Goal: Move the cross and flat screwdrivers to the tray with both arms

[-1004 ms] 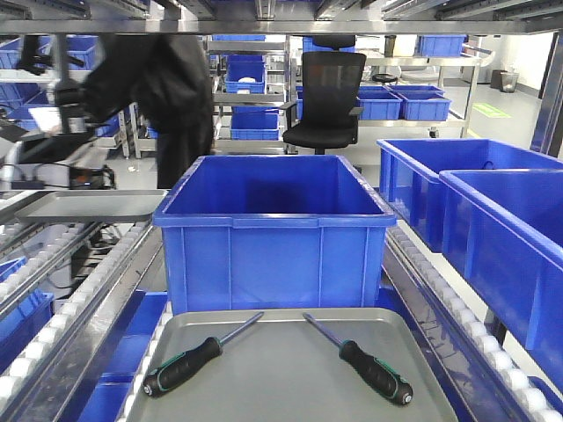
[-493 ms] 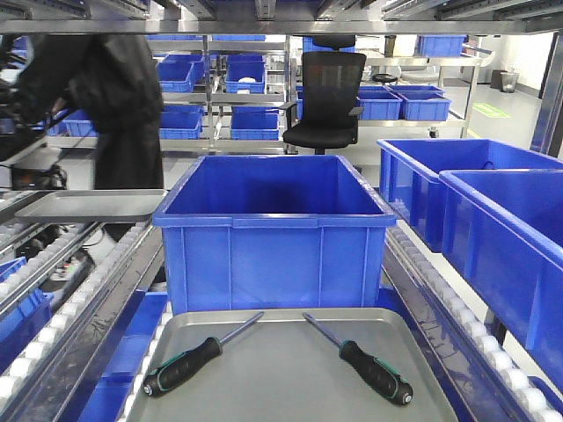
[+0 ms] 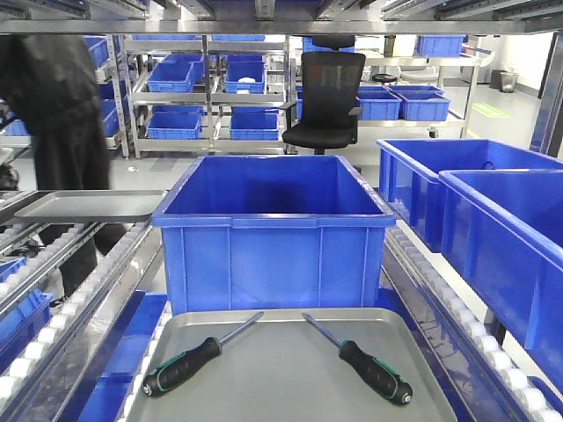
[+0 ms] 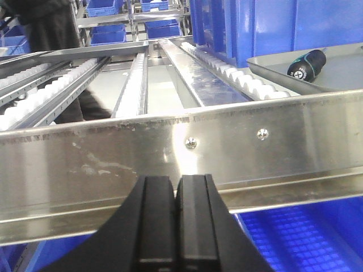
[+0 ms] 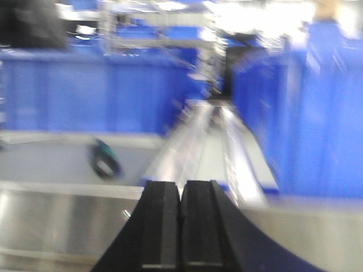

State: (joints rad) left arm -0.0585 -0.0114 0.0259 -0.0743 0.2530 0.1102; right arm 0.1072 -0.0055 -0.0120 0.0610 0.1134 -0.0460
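Observation:
Two screwdrivers with black-and-green handles lie on a grey metal tray (image 3: 290, 387) at the near edge of the front view. The left screwdriver (image 3: 182, 364) points its shaft up and right; the right screwdriver (image 3: 373, 371) points up and left. Neither arm shows in the front view. My left gripper (image 4: 177, 184) is shut and empty, low in front of a steel rail, and the left screwdriver's handle (image 4: 307, 63) shows far to its upper right. My right gripper (image 5: 181, 190) is shut and empty too. Its view is blurred, with a screwdriver handle (image 5: 104, 158) up left of it.
A deep blue bin (image 3: 274, 230) stands right behind the tray, and two more blue bins (image 3: 493, 220) line the right lane. A second grey tray (image 3: 88, 205) sits on the left roller lane. A person in black (image 3: 54, 114) stands at the back left.
The person in black has walked leftwards behind the left lane. The screwdrivers and the tray have not moved.

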